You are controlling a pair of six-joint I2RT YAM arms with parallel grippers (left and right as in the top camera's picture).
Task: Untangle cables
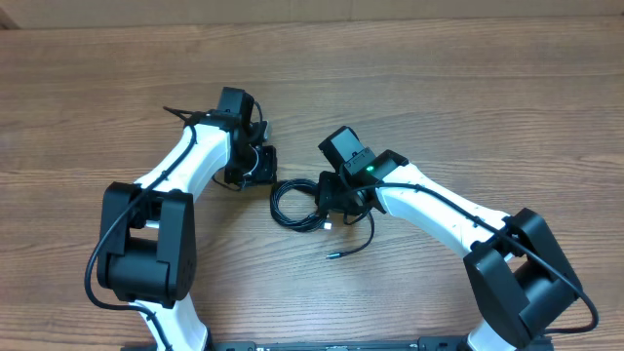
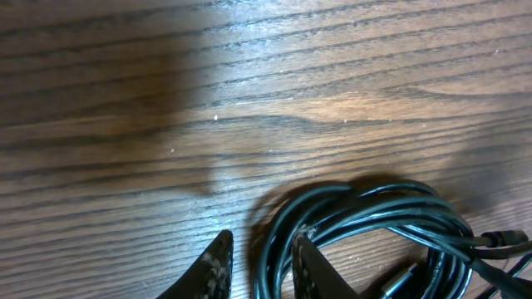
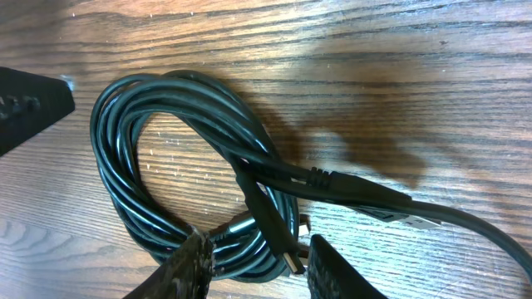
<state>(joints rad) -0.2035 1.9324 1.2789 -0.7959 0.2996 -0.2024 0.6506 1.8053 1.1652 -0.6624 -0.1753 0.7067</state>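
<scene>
The cables are thin black cords wound into a loose coil on the wooden table between my two arms. One free end trails toward the front. My left gripper is at the coil's left edge. In the left wrist view a few strands pass between the jaws of the left gripper, with a gap at the left finger. My right gripper is part open at the coil's bundled strands, beside a silver-tipped plug.
Bare wood-grain table spreads all around. A second plug with a ribbed collar crosses over the coil toward the right. The white arms and their black bases flank the coil.
</scene>
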